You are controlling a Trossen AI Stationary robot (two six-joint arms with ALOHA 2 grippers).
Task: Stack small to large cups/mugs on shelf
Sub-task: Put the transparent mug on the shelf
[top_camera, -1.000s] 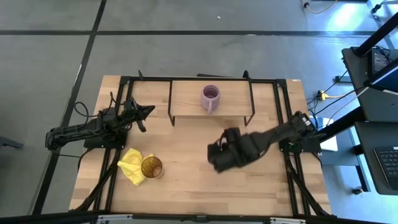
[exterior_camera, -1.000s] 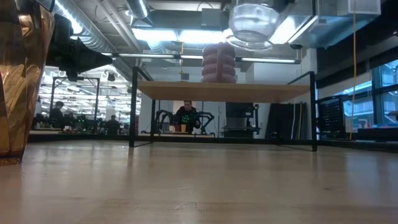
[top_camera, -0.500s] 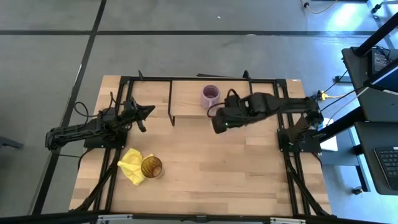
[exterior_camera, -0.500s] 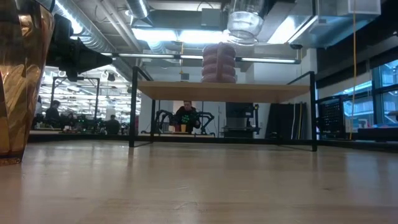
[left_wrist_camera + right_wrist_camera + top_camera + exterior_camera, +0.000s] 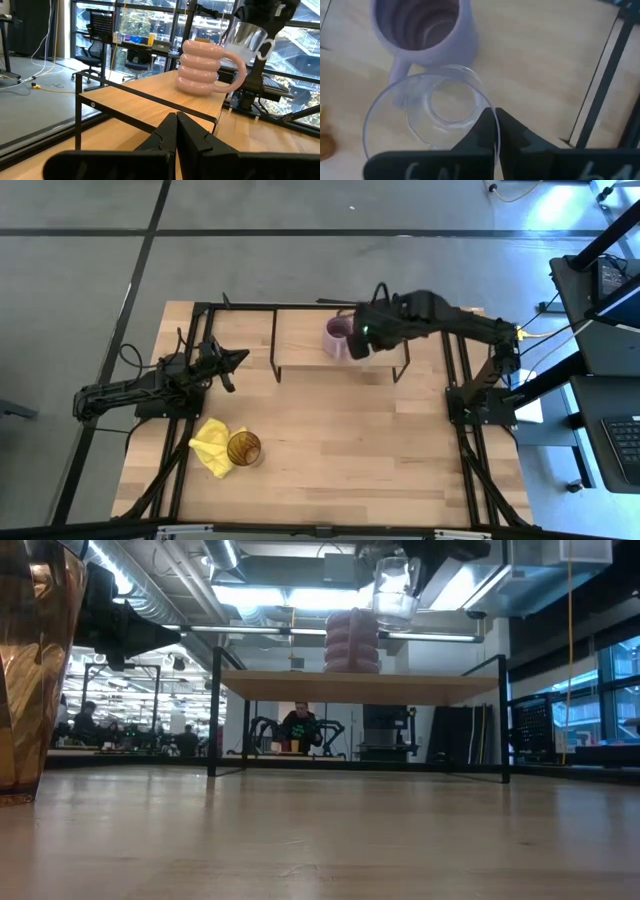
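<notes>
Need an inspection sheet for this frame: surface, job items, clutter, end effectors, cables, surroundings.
Surface: wooden table; shelf at its far edge.
Job items: purple mug upright on the shelf; clear cup held above the shelf beside the mug's handle; amber tumbler on the table, front left.
Clutter: yellow cloth touching the tumbler.
End effectors: right end effector shut on the clear cup over the shelf; left end effector shut, empty, waiting left of the shelf.
Cables: yellow cable and others on the floor, right of the table.
Surroundings: desks at right; people far behind the table.
</notes>
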